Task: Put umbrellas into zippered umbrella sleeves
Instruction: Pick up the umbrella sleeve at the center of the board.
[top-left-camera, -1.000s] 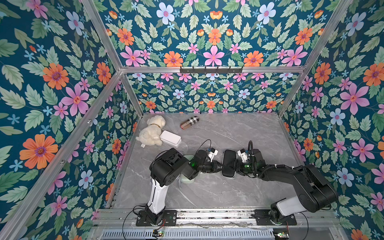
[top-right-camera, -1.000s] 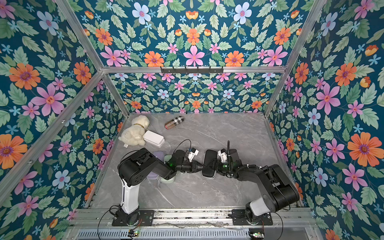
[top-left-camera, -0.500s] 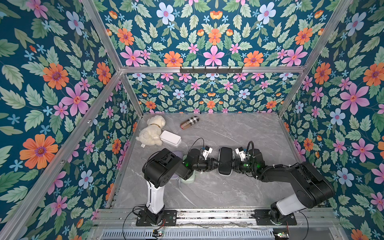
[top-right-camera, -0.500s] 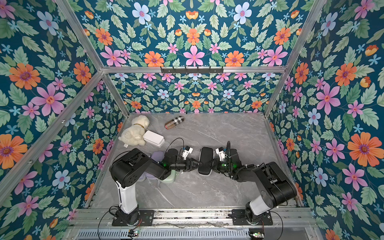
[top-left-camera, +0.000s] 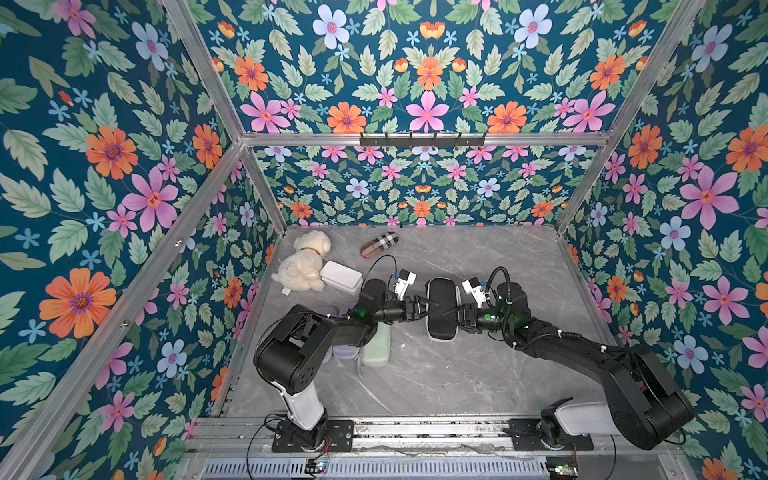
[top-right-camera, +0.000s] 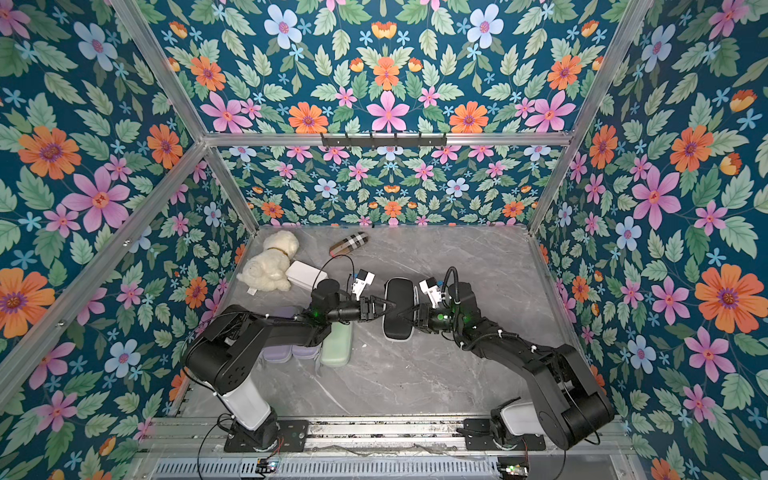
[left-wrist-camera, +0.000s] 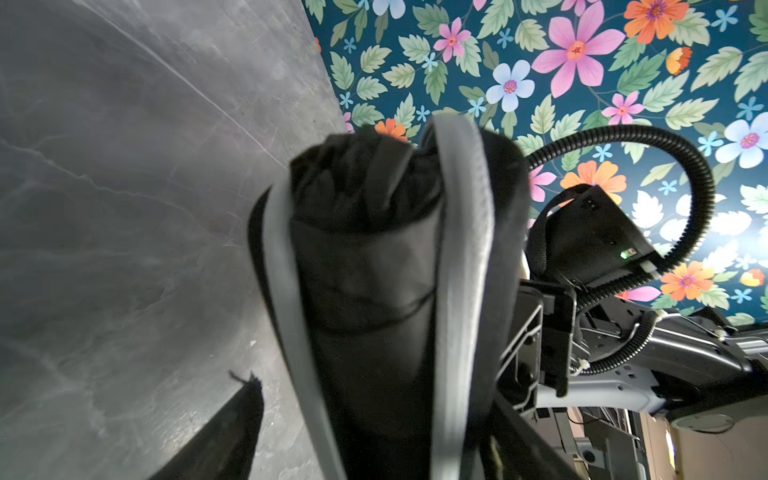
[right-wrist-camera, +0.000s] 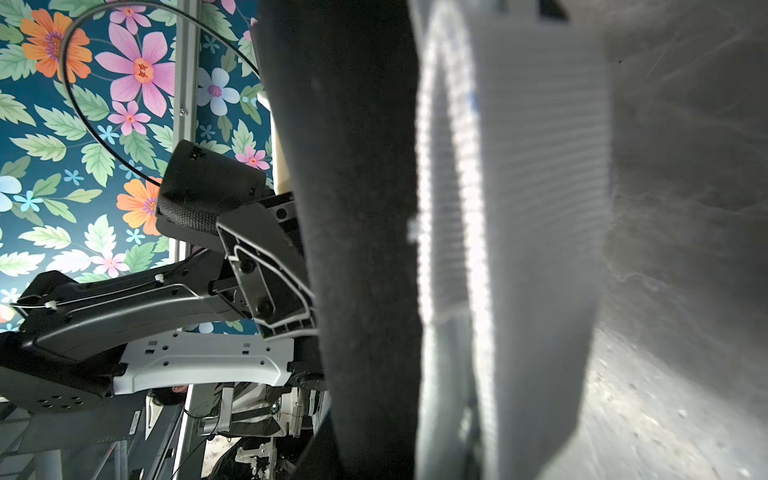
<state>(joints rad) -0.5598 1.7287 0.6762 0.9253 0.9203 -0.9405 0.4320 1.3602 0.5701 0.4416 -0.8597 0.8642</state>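
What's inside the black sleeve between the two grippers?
A black folded umbrella shows between the black sleeve's grey edges in the left wrist view; the shell hides it from above.

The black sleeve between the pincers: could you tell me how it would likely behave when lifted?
The black sleeve probably stays stiff: its shell keeps a smooth oval in both top views. Likely heavier than it looks, since a black umbrella fills it. With its grey zip edge parted, the umbrella might slip out if tipped.
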